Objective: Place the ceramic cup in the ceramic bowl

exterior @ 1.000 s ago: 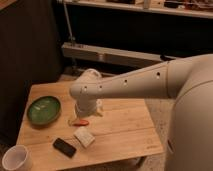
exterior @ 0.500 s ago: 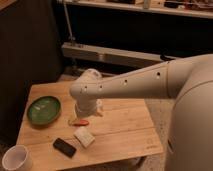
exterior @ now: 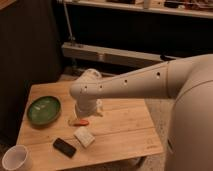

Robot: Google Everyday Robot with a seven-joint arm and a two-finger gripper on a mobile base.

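Note:
The ceramic cup (exterior: 15,158), white with a wide mouth, stands at the near left corner, at or just beyond the edge of the wooden table (exterior: 125,127). The ceramic bowl (exterior: 43,110), a shallow green dish, sits on the table's left side. My gripper (exterior: 84,114) hangs over the middle of the table, to the right of the bowl and well away from the cup, at the end of the white arm (exterior: 135,85). It points down high above a small red-orange thing (exterior: 79,122).
A white rectangular block (exterior: 84,136) and a black flat device (exterior: 64,147) lie near the table's front. A dark wall is to the left, and a metal rail and shelf run behind the table. My white body fills the right side.

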